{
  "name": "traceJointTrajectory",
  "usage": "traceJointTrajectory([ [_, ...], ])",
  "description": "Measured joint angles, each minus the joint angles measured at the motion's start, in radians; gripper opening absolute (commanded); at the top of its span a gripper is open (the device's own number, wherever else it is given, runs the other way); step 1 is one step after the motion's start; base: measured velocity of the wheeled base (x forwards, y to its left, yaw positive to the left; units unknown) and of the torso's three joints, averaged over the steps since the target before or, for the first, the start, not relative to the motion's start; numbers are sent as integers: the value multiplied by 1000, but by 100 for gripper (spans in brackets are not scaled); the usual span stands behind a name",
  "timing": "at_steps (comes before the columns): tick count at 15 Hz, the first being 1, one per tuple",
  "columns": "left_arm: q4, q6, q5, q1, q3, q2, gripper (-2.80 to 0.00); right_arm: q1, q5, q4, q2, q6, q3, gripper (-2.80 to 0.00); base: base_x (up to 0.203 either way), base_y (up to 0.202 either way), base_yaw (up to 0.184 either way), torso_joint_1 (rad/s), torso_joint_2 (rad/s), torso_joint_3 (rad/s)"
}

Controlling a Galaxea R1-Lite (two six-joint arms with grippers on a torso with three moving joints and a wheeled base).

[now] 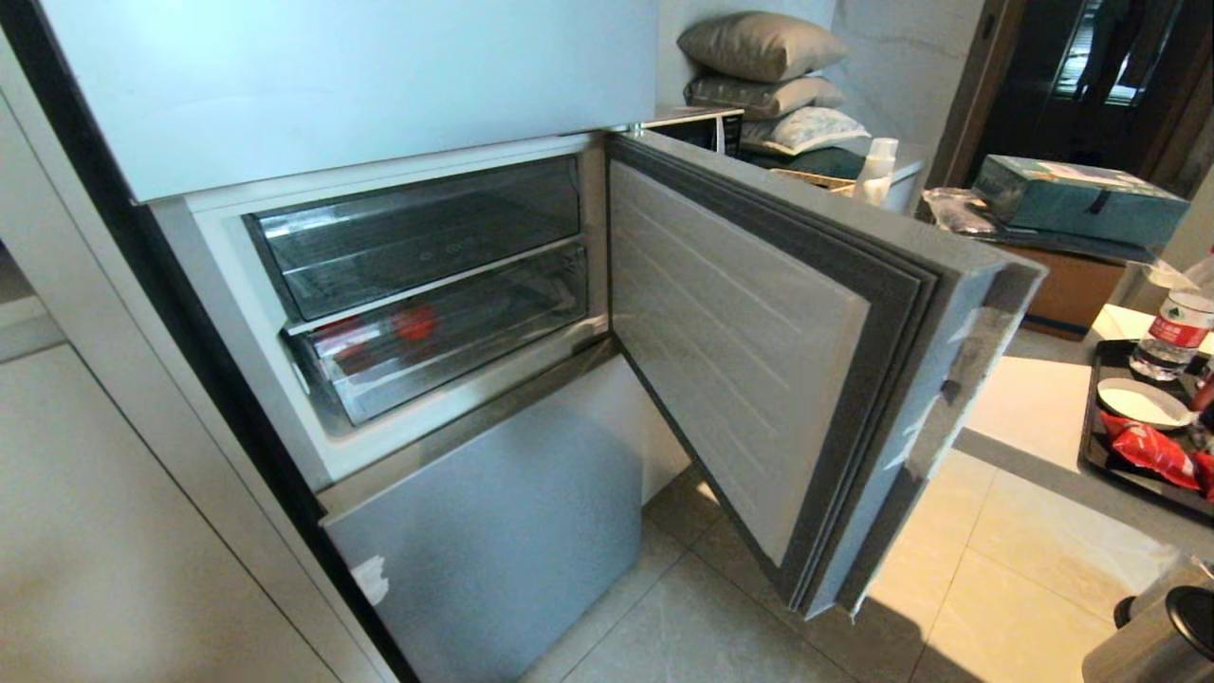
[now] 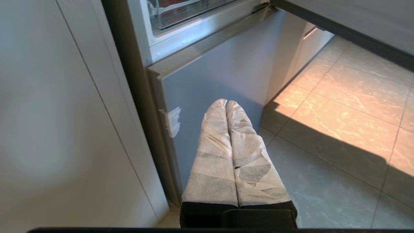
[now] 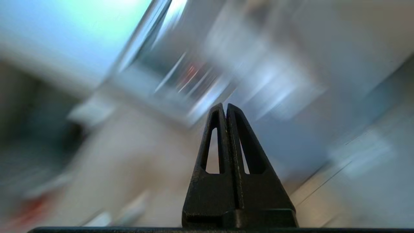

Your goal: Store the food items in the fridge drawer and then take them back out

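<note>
The fridge drawer [image 1: 474, 359] is the lower of two clear drawers in the open compartment, and it sits pushed in. Two red food items show through its front, one bright red [image 1: 415, 323] and one duller to its left [image 1: 340, 335]. Neither arm appears in the head view. My left gripper [image 2: 225, 102], wrapped in white cloth, is shut and empty, low in front of the fridge's lower blue-grey panel [image 2: 226, 74]. A corner of the drawer [image 2: 181, 16] shows above it. My right gripper [image 3: 225, 105] has its black fingers shut on nothing, with a smeared fridge behind.
The fridge door [image 1: 759, 360] stands swung open to the right over the tiled floor [image 1: 996, 588]. A counter at the right carries a dark tray [image 1: 1100, 446] with a red packet [image 1: 1152, 451] and a water bottle [image 1: 1171, 332]. A bin [image 1: 1167, 636] stands at the bottom right.
</note>
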Motion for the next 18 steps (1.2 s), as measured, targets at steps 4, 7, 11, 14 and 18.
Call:
traceJointTrajectory([
  [4,0,0,0,0,0,0,-280,-22,-261,-162,77,-182,-18,-280,0,0,0,0,0,0],
  [7,0,0,0,0,0,0,-280,-17,-273,-186,273,-251,-52,-280,0,0,0,0,0,0],
  [11,0,0,0,0,0,0,-280,61,-277,-287,585,-293,-123,-280,0,0,0,0,0,0],
  [14,0,0,0,0,0,0,-280,196,-282,-450,764,-368,-160,-280,0,0,0,0,0,0],
  [18,0,0,0,0,0,0,-280,357,-289,-506,916,-389,-290,-280,0,0,0,0,0,0],
])
